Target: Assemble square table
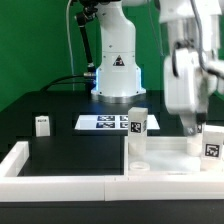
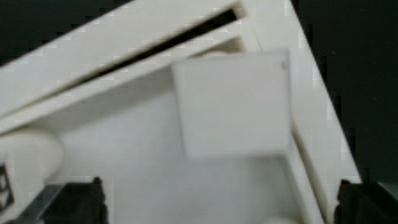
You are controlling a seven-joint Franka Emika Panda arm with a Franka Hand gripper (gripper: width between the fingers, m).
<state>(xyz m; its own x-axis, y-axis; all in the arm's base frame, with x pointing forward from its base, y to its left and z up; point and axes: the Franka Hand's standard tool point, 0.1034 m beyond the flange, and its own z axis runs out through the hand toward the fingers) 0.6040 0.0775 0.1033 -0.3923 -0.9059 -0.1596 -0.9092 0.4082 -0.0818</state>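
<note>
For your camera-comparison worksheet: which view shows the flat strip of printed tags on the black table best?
The exterior view: the marker board lies partly hidden behind a standing white leg in front of the robot's base, its black-and-white tags visible. The wrist view shows nothing of it, only white furniture parts close up.

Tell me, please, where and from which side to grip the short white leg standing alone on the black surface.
Grip the short white plastic leg across its upper body, coming straight down from above. It stands upright and apart from the other parts on the black table surface, so both of its sides look free for fingers.
</note>
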